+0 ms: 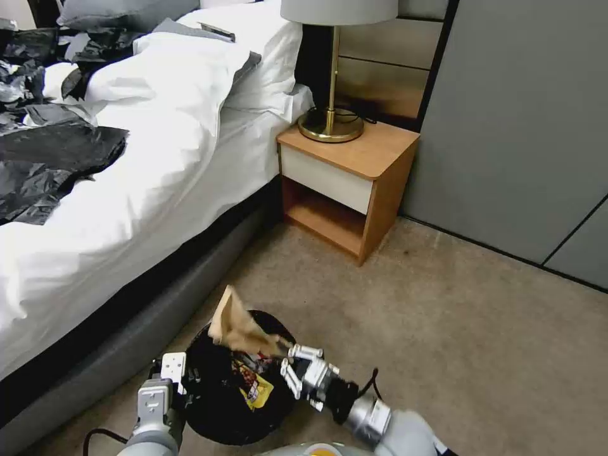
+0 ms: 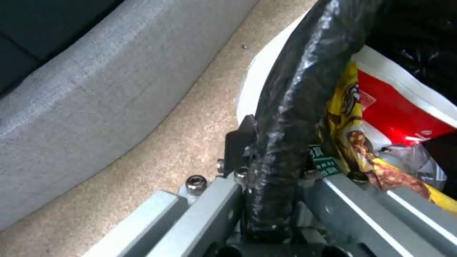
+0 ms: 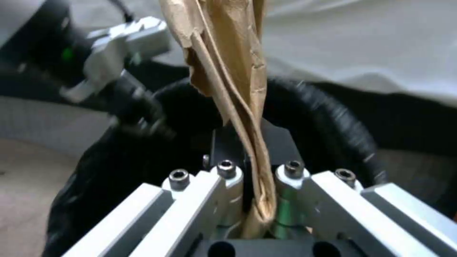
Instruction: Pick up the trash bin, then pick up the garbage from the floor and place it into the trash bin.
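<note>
The trash bin [image 1: 212,411], white with a black bag over its rim, hangs low in front of me, beside the bed base. My left gripper [image 1: 182,375] is shut on its near-left rim; the left wrist view shows the fingers clamped on the bagged rim [image 2: 285,107] over the white wall [image 2: 251,78]. Inside lie garbage pieces: a yellow snack wrapper [image 2: 346,135] and a red-white packet [image 2: 400,110]. My right gripper [image 1: 286,356] is shut on a brown paper bag [image 1: 237,324], which sticks up over the bin's mouth. The right wrist view shows the bag [image 3: 228,64] pinched between the fingers.
The bed [image 1: 158,177] with white bedding and black plastic sheets [image 1: 44,158] runs along the left, its grey base [image 2: 95,89] close to the bin. A wooden nightstand [image 1: 348,183] with a brass lamp [image 1: 332,120] stands ahead. Grey wardrobe doors [image 1: 525,126] are on the right. Open carpet [image 1: 456,329] lies to the right.
</note>
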